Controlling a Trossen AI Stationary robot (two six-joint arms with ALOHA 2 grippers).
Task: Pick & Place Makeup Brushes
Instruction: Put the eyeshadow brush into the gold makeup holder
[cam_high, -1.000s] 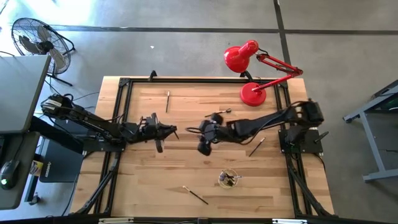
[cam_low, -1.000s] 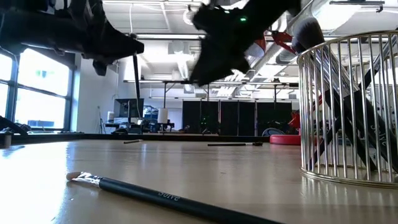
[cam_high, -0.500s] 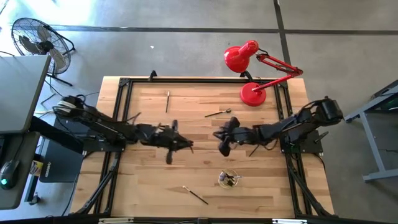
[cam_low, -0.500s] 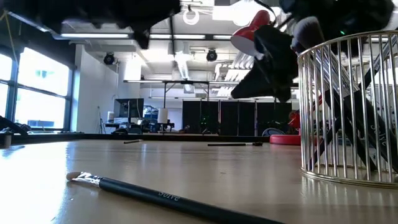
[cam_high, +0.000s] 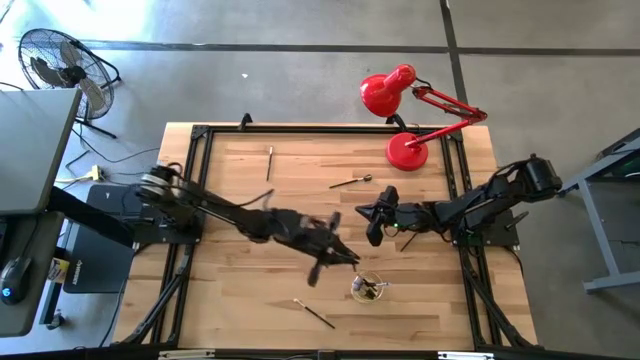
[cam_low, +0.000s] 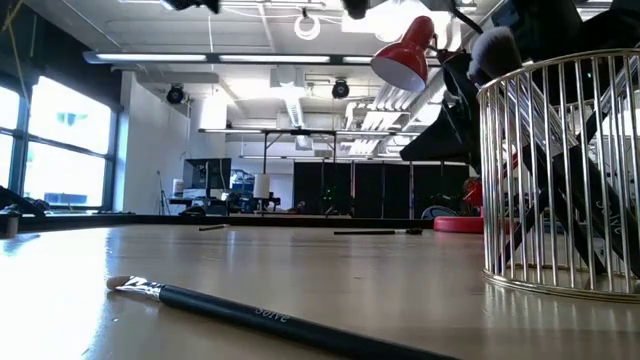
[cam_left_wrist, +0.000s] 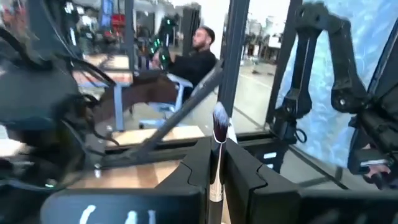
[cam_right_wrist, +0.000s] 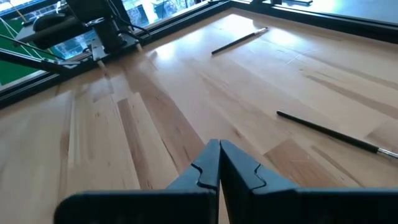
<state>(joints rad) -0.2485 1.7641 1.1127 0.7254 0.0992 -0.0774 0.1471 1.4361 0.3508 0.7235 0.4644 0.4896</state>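
Motion-blurred left arm (cam_high: 290, 228) — wire cup (cam_low: 575, 180) cut by edge.

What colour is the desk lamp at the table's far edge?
Bright red: the desk lamp, shade, jointed arm and round base alike. It shows best in the high view.

a wire holder (cam_high: 367, 288) is set on the table (cam_high: 230, 300) toward its near edge, with brushes stood in it. one brush (cam_high: 313, 312) is laid to its left, nearer the edge. two brushes (cam_high: 269, 163) (cam_high: 351, 181) are laid toward the far side, left of the lamp (cam_high: 408, 150).
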